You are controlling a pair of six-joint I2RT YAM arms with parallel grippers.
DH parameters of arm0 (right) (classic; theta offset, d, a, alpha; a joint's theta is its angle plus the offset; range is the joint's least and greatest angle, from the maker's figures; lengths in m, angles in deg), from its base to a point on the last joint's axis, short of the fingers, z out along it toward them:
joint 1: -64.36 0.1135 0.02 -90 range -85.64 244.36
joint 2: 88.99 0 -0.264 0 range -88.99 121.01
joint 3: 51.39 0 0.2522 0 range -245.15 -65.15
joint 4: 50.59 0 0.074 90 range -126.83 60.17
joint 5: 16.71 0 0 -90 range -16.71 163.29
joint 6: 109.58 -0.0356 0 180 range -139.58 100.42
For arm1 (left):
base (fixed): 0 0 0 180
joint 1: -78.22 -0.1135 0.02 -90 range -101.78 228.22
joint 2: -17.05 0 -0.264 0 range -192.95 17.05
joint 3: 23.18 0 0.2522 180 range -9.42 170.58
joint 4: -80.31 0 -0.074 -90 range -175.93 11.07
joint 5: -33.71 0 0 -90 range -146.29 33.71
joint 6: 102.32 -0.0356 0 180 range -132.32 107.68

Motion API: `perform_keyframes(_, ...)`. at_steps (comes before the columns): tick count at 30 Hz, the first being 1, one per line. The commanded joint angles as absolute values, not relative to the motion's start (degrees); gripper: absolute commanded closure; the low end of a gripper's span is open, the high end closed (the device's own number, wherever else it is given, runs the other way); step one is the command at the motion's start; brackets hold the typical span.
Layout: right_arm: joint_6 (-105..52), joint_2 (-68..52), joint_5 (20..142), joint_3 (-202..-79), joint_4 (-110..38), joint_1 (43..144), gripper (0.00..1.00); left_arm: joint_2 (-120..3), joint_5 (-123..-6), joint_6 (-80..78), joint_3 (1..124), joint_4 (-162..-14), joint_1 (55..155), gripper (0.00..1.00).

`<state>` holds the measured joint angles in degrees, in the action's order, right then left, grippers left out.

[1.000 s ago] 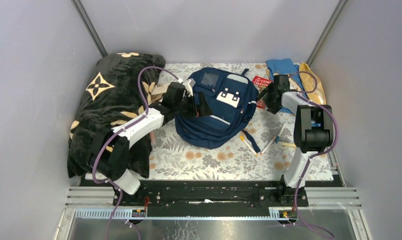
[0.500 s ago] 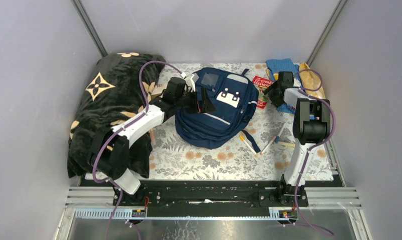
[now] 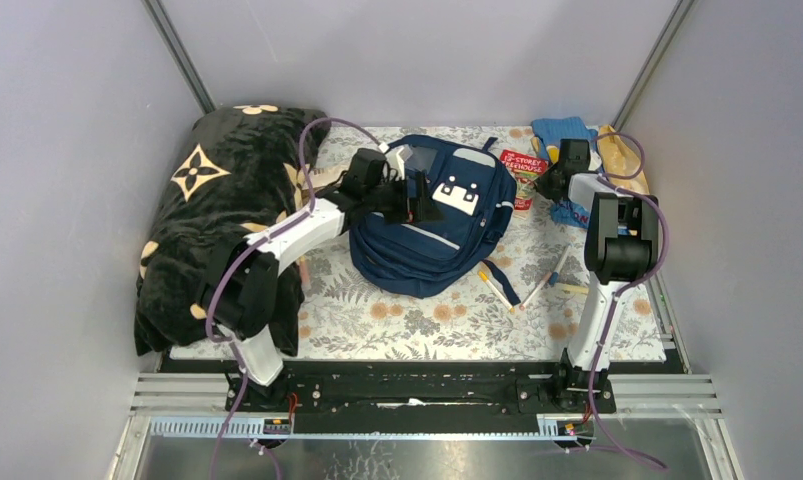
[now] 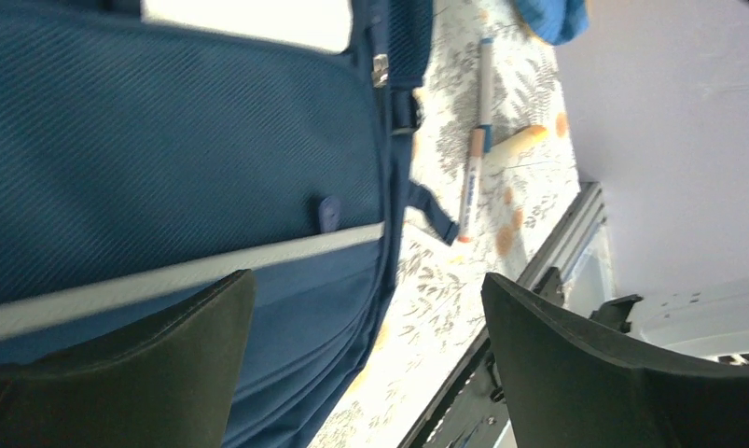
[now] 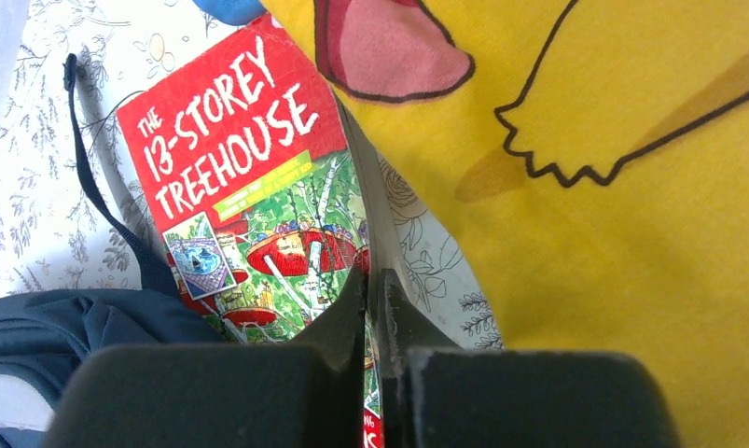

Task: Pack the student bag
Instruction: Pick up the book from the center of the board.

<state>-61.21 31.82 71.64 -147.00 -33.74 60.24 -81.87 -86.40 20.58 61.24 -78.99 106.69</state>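
Note:
The navy student bag (image 3: 447,235) lies mid-table with its white patch facing up, and its pale stripe shows in the left wrist view (image 4: 165,140). My left gripper (image 3: 417,195) hovers over the bag's front, jaws wide open with nothing between them (image 4: 366,280). A red book, "The 13-Storey Treehouse" (image 3: 522,172), lies just right of the bag. My right gripper (image 3: 549,183) is shut on the book's right edge (image 5: 249,177), and the thin cover is pinched between the fingers (image 5: 368,280).
A black blanket (image 3: 227,210) with tan flowers fills the left side. A light-blue cloth (image 3: 567,130) with a yellow cartoon figure (image 5: 613,187) lies behind the right gripper. Pens (image 3: 497,285) lie on the floral mat right of the bag (image 4: 473,159).
The right gripper moved back toward the book and closed on its edge. The left arm shifted right, further over the bag's front, staying open.

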Motion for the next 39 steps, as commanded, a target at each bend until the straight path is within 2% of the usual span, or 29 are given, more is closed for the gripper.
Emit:
perform_keyframes(1,-58.4,27.4,73.2,-144.9,-35.3,60.6,1.0,-87.1,-94.4,23.6,69.5,-83.6,108.8,0.02)
perform_keyframes(13,-55.3,13.5,78.5,-136.8,-33.4,60.7,1.0,-103.9,-97.2,28.4,86.8,-84.2,116.9,0.02)
perform_keyframes(23,-54.3,-2.4,79.9,-116.4,-32.0,60.9,1.0,-107.5,-97.7,31.0,86.2,-86.6,119.1,0.02)
perform_keyframes(27,-53.4,-6.0,75.9,-112.5,-30.2,60.8,1.0,-108.4,-99.3,29.6,88.0,-85.5,121.1,0.02)
perform_keyframes(30,-54.1,-5.9,74.8,-112.6,-28.0,60.5,0.99,-110.1,-96.2,29.5,89.5,-82.5,122.0,0.02)
perform_keyframes(32,-55.8,-6.0,75.3,-112.7,-27.4,60.5,0.69,-110.2,-93.3,30.7,88.4,-84.4,122.1,0.02)
perform_keyframes(33,-57.1,-6.5,75.4,-112.2,-27.9,60.5,0.6,-110.3,-91.9,30.6,88.4,-84.6,122.0,0.02)
perform_keyframes(34,-58.7,-7.1,75.2,-110.9,-28.7,60.5,0.45,-110.5,-91.0,30.1,88.8,-84.6,122.1,0.02)
perform_keyframes(35,-60.4,-7.6,75.3,-109.8,-29.6,60.3,0.41,-111.1,-90.5,29.5,89.9,-84.0,122.1,0.02)
perform_keyframes(39,-67.4,-9.2,76.7,-105.4,-33.9,59.2,0.38,-114.8,-89.6,29.0,97.7,-82.7,122.1,0.02)
